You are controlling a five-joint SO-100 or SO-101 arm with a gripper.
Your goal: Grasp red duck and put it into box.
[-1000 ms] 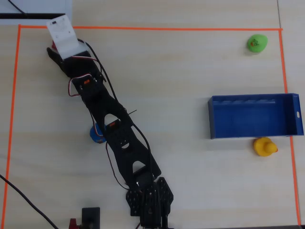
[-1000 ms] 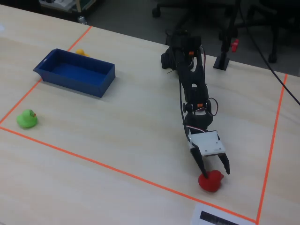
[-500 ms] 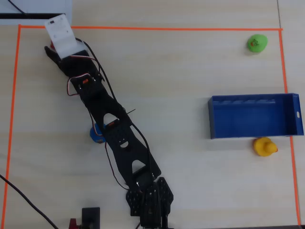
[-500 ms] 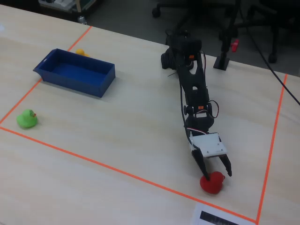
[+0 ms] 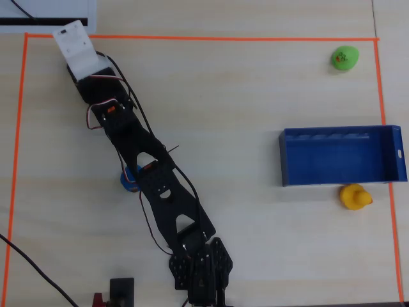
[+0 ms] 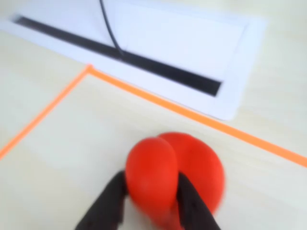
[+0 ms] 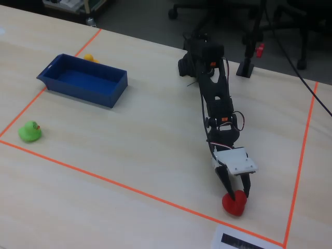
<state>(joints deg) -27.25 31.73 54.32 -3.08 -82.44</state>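
The red duck (image 6: 192, 167) sits on the table near the orange tape corner, and my gripper (image 6: 151, 184) is shut on it, a black finger pressed to each side of one rounded lobe. In the fixed view the gripper (image 7: 237, 195) points down onto the red duck (image 7: 234, 205) at the near right. The overhead view hides the duck under the white wrist mount (image 5: 75, 46) at the top left. The blue box (image 5: 335, 176) lies far off at the right of that view, and at the far left in the fixed view (image 7: 85, 93).
A green duck (image 5: 344, 58) sits at the top right corner, a yellow duck (image 5: 353, 196) just outside the box, and a blue duck (image 5: 129, 181) partly under the arm. Orange tape (image 6: 201, 120) borders the area, and white paper (image 6: 182, 43) lies beyond it.
The arm has stretched a little further toward the corner. The jaws, which stood apart over the duck, have closed onto it.
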